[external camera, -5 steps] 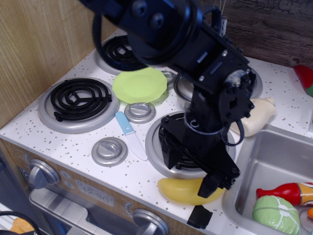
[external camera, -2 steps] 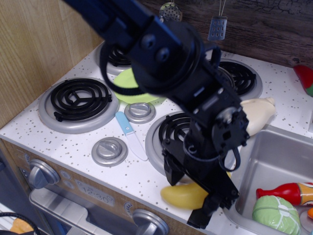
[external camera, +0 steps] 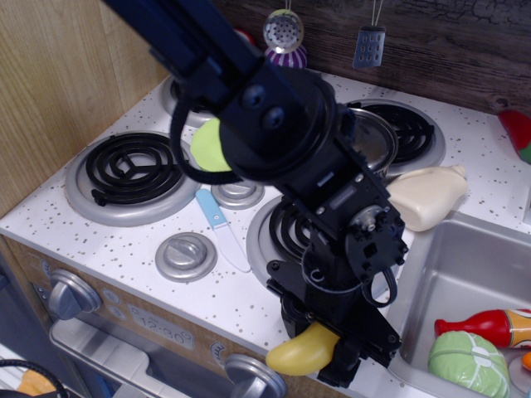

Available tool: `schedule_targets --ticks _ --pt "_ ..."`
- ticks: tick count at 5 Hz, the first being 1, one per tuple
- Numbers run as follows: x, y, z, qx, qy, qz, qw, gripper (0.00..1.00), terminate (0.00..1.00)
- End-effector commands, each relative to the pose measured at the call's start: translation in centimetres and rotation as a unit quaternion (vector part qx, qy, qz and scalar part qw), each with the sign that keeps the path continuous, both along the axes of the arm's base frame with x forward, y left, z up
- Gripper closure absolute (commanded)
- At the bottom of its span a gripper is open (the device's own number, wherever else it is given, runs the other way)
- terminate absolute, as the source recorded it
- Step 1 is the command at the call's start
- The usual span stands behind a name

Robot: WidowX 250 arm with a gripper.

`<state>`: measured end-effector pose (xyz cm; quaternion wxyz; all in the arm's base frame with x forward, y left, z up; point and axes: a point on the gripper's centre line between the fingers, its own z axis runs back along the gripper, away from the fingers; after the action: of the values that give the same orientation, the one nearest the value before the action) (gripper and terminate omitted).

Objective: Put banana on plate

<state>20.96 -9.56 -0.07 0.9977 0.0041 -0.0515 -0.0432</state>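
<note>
Behind arm, plate point(external camera: 207, 146) mostly hidden; banana point(external camera: 300, 351) half-covered.

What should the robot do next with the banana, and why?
Probably lift it straight up. The gripper looks closed around the banana at the counter's front edge, and the plate sits far back between the burners, so it needs height to clear them.

We see a glossy yellow banana point(external camera: 300, 352) against the black tool point(external camera: 332, 352). The plate point(external camera: 208, 146) is lime green. The worktop point(external camera: 108, 235) is white with dark speckles; its burners are black coils in silver-grey rings. Between them lies a knife point(external camera: 221, 217) with a light blue handle and white blade. To the right, a cream bottle-shaped toy point(external camera: 427, 197) lies beside the grey sink point(external camera: 465, 274), which holds a red bottle point(external camera: 489, 325) and a green cabbage point(external camera: 469, 361).
</note>
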Motion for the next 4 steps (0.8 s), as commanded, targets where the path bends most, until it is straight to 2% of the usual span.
schedule_targets --ticks 1,2,3,4 --pt "1.4 2.3 4.9 0.015 0.027 -0.002 0.9995 1.00 0.00" --pt "2.8 6.1 7.1 0.077 0.034 0.006 0.9964 1.00 0.00" --pt "5.6 10.5 7.4 0.086 0.026 0.004 0.9960 1.00 0.00" --pt "8.4 14.0 7.5 0.093 0.005 -0.051 0.9943 1.00 0.00"
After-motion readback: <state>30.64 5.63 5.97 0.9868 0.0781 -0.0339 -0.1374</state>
